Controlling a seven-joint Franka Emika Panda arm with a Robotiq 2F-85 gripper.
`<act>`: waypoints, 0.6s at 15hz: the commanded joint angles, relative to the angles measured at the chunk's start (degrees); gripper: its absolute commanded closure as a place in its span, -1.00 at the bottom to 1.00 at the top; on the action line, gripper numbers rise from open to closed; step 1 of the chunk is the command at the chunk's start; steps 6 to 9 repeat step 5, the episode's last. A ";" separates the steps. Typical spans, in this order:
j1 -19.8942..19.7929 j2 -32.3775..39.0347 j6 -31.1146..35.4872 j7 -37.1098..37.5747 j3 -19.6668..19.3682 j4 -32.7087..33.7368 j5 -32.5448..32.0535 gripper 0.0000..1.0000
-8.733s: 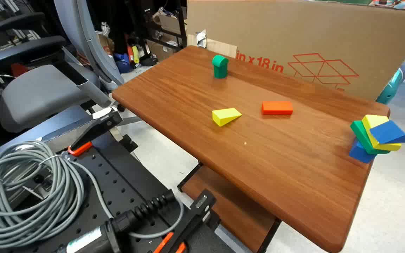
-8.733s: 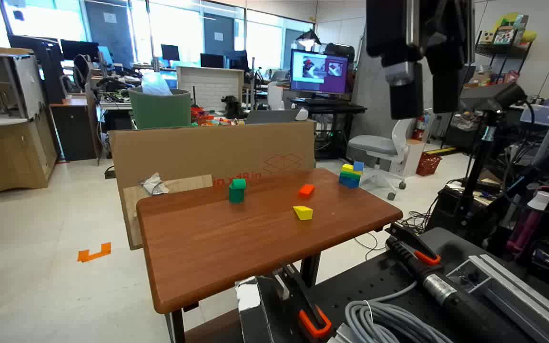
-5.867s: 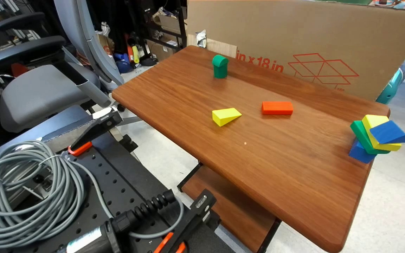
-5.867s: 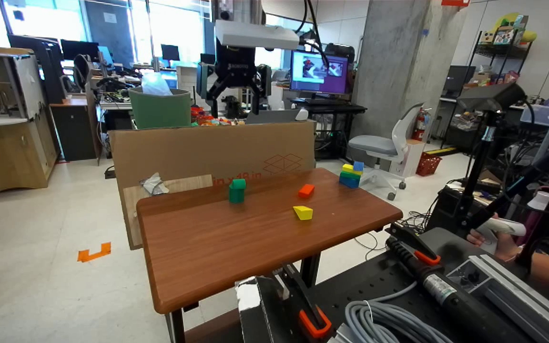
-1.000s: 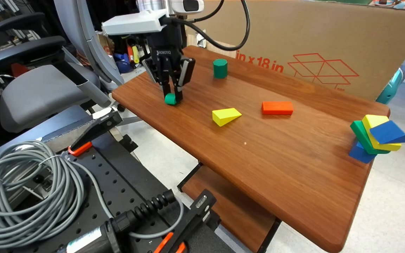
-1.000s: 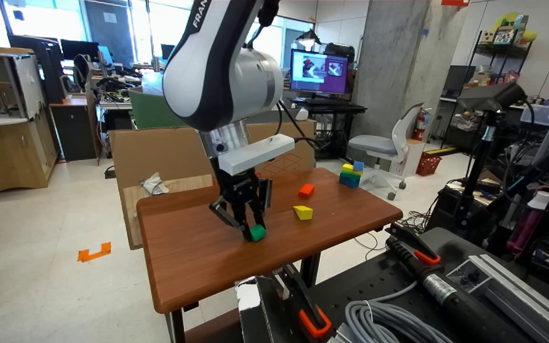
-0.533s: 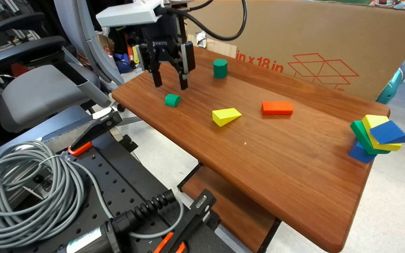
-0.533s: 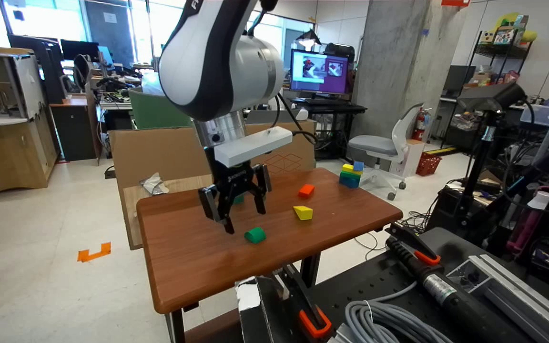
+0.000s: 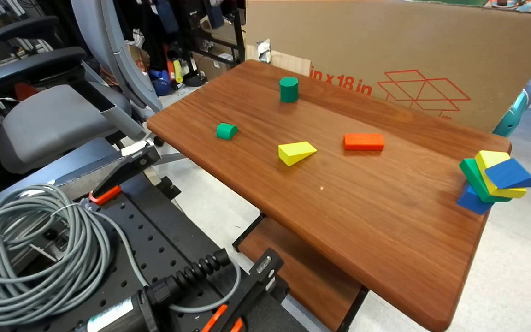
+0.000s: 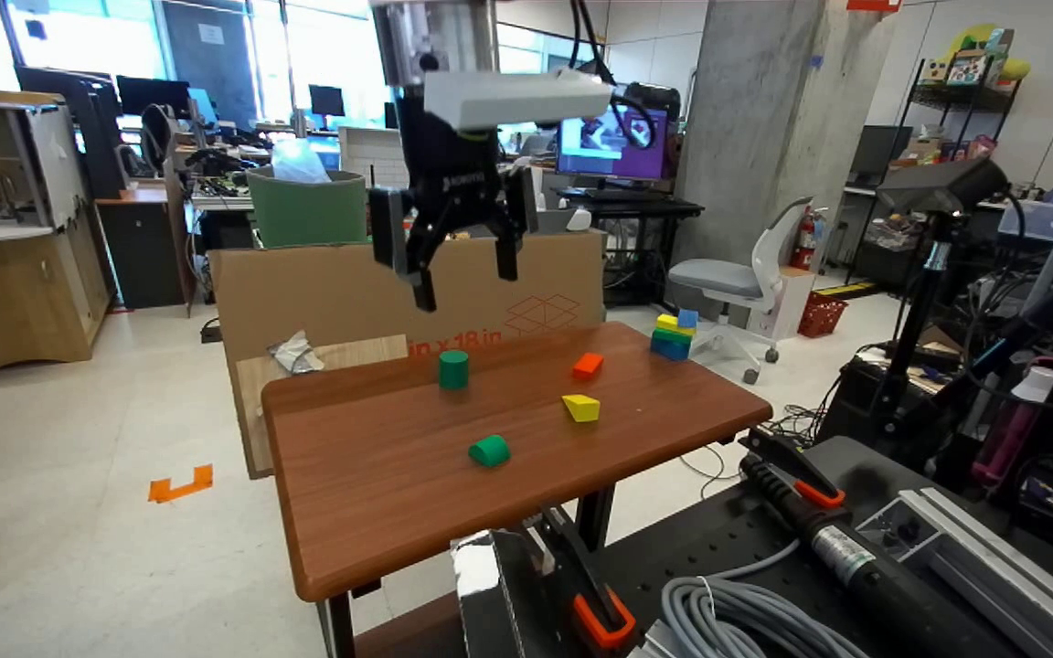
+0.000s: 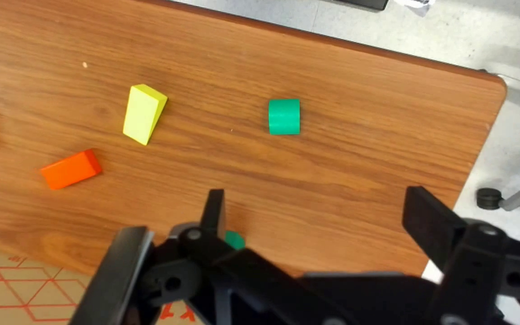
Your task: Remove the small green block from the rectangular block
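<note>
The small green block, with a rounded top, lies on the wooden table near the edge in both exterior views and the wrist view. It stands apart from other blocks. A dark green cylinder stands upright farther back; a finger partly hides it in the wrist view. No dark reddish-brown rectangular block shows. My gripper is open and empty, high above the table. In the wrist view its fingers are wide apart with nothing between them.
A yellow wedge and an orange rectangular block lie mid-table. A stack of blue, green and yellow blocks stands at the table's far end. A cardboard sheet stands along the back edge. A black cart with clamps and cable is in front.
Several seconds ago the green block sat on the cylinder. One second ago my gripper held it at the table near the edge. Since then the gripper has opened and risen; the block stays there.
</note>
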 commanded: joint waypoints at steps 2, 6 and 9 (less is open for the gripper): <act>-2.11 -6.31 -0.19 0.13 1.95 -3.72 0.83 -1.00; -2.59 -10.65 -0.16 0.00 2.31 -7.06 1.20 -1.00; -2.59 -10.65 -0.16 0.00 2.31 -7.06 1.20 -1.00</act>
